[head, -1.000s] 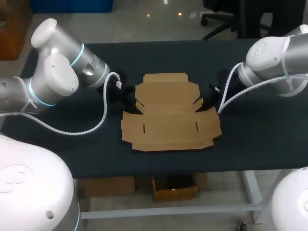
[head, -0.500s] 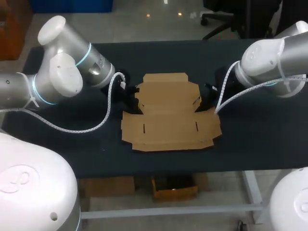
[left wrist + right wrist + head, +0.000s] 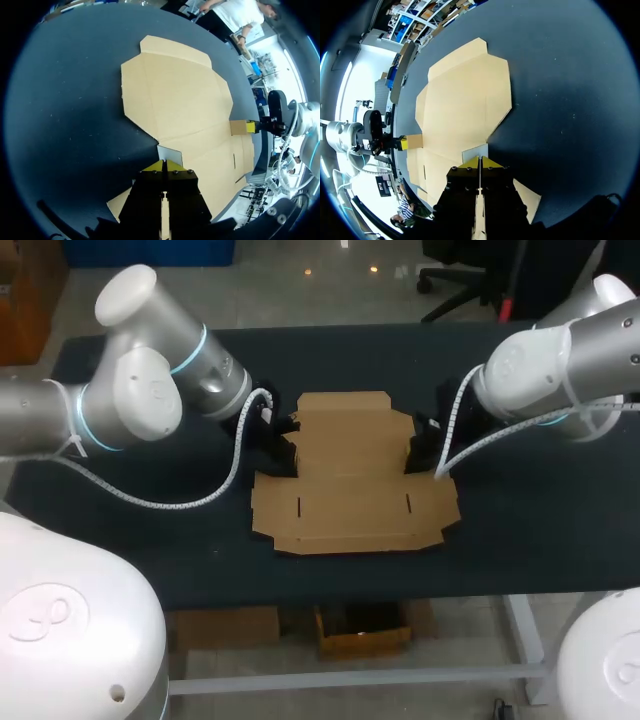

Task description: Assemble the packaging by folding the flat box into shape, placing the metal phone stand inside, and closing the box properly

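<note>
Left gripper (image 3: 164,166): yellow tips drawn together to a thin slit, pinching the small left flap (image 3: 170,153), which stands up just ahead of them. Right gripper (image 3: 479,162): the same, tips closed on the right flap (image 3: 476,150). Both flaps belong to the flat box (image 3: 350,485). It lies opened out on the dark table (image 3: 540,530) at centre frame in the head view, with one arm's tool at the notch on each side. The tuck tongue (image 3: 345,400) points to the upper frame; the panel with two short slots (image 3: 300,506) lies toward the lower frame. Metal phone stand: not seen in any view. Handling (judgement): plain brown card, light, stiff across a panel but hinging readily at its scored creases. It probably slides on the table unless both sides are lifted evenly. A thin flap may buckle or tear if pulled at a corner, so grip each flap mid-edge, near its crease, and raise both together. Once up, the walls will likely spring back unless tucked. Print: no label, brand or writing legible on the card; surface appears blank.
</note>
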Controlling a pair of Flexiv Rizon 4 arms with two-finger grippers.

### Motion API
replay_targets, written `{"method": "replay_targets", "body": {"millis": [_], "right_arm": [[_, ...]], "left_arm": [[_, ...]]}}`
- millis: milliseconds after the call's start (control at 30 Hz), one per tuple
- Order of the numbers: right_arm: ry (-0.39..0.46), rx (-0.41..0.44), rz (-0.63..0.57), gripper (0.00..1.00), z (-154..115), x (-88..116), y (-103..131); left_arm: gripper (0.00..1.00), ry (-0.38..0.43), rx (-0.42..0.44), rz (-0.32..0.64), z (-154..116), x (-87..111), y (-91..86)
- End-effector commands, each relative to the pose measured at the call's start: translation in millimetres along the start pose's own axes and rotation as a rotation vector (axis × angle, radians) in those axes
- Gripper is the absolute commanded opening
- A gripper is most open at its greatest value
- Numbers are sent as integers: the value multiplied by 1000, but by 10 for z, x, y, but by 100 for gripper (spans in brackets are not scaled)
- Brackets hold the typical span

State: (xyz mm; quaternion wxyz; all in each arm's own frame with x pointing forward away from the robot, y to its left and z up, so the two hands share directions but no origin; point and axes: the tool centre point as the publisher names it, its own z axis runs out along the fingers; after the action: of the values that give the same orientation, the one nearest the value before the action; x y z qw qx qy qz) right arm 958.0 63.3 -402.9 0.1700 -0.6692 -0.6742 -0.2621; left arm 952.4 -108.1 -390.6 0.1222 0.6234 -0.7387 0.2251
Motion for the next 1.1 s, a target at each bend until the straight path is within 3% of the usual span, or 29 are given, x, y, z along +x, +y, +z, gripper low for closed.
{"method": "replay_targets", "body": {"millis": [33,1100], "right_arm": [[-2,7,0,0,39,18,28],[-48,41,-14,0,216,116,27]], "left_arm": [[0,-19,1,1,24,54,-3],[0,-57,22,1,172,182,58]]}}
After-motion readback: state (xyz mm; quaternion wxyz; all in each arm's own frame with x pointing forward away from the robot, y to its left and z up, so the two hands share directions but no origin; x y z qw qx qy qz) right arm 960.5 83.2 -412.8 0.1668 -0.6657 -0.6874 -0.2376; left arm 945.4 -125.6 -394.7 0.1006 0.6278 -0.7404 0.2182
